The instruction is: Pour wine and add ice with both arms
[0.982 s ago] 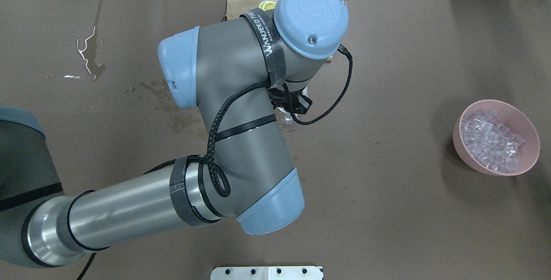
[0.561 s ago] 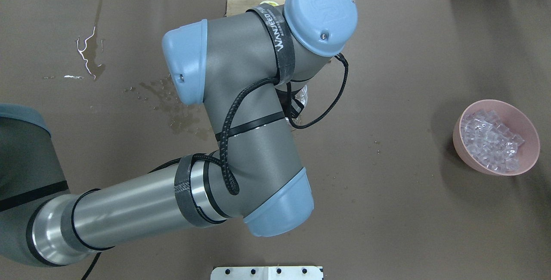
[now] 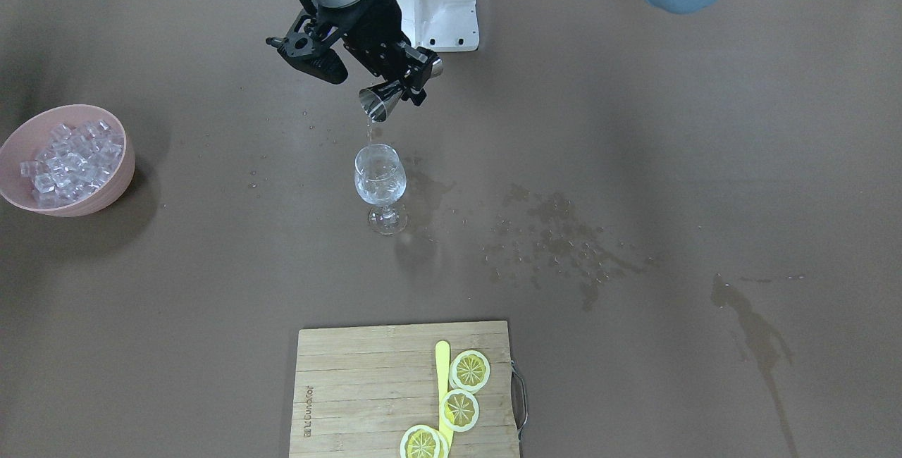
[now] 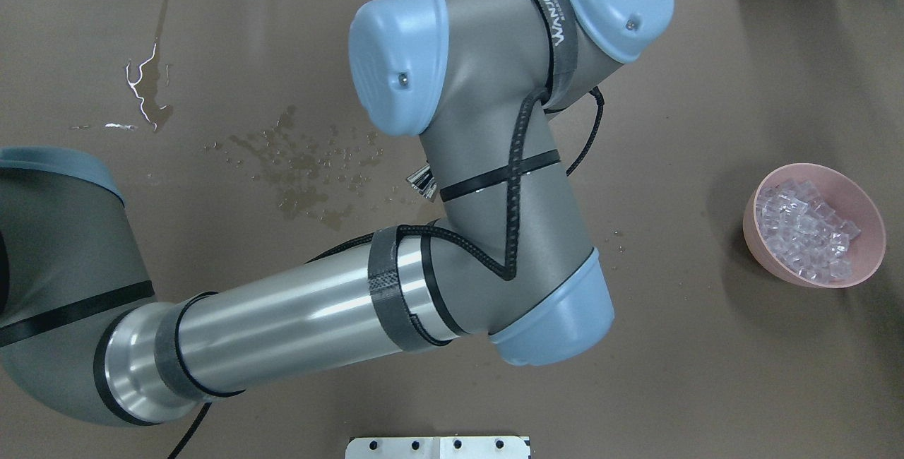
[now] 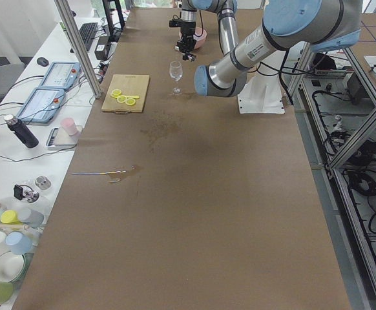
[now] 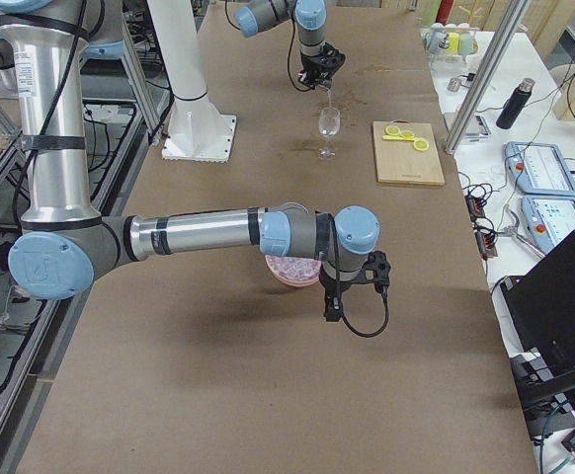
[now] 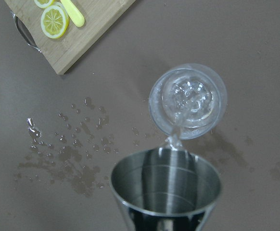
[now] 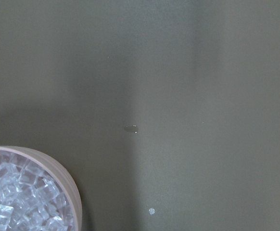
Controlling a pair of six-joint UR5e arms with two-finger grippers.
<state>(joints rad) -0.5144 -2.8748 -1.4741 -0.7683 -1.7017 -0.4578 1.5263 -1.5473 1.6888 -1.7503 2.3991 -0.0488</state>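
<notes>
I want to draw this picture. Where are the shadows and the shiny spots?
Exterior front-facing: the wine glass throws a faint shadow toward the cutting board, and the pink bowl throws a darker one beside it. Overhead exterior: white glare streaks the silver tube of the left arm. Left wrist-mounted: the steel jigger shines with bright reflections.

- The front-facing camera is looking steeply down, facing the pedestal [image 3: 437, 0] across the worktop [image 3: 669, 127].
- The overhead one is looking down from behind, the left arm [image 4: 494, 183] crowding it.
- The side cameras are looking along it from opposite ends, both catching the wine glass [image 5: 175, 68].
- The wrist cameras are hovering close: left over the jigger [image 7: 166, 192] and that glass, right beside the bowl [image 8: 68, 180].
</notes>
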